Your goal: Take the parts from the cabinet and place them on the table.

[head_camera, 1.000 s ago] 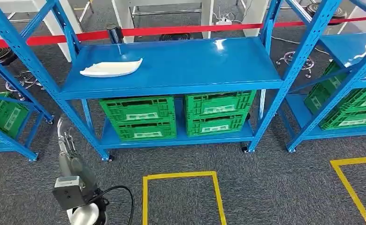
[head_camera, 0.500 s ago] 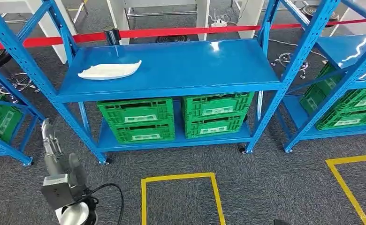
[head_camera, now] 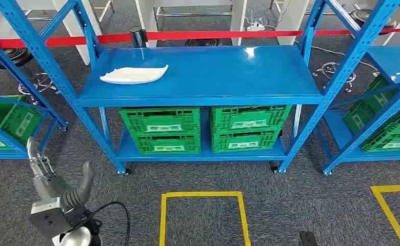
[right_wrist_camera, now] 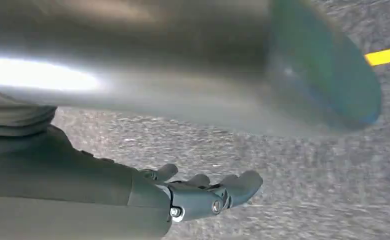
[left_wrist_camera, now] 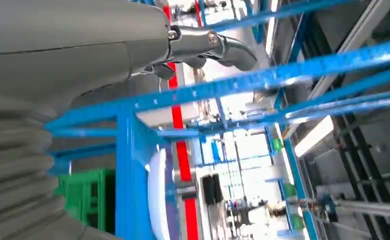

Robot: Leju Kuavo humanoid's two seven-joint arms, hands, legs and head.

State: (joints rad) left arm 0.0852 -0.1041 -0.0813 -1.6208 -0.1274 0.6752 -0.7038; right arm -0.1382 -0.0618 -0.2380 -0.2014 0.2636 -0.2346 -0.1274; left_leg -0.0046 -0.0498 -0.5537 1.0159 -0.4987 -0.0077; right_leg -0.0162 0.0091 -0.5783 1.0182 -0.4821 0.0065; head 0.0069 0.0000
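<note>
Head view | whole scene shifted: camera moved | left hand (head_camera: 49, 177) open, empty, below shelf (head_camera: 198, 77) | white part (head_camera: 134, 75) unpicked | right hand (right_wrist_camera: 203, 192) open.

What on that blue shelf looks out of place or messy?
Nothing stands out. The white part lies flat on the blue shelf, toward its left end, and the green crates below sit squarely in stacked pairs. Nothing looks spilled or damaged.

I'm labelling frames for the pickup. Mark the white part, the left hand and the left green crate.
white part (head_camera: 134, 75), head view, middle of its top face
left hand (head_camera: 54, 182), head view, its grey back
left green crate (head_camera: 160, 121), head view, front wall
</note>
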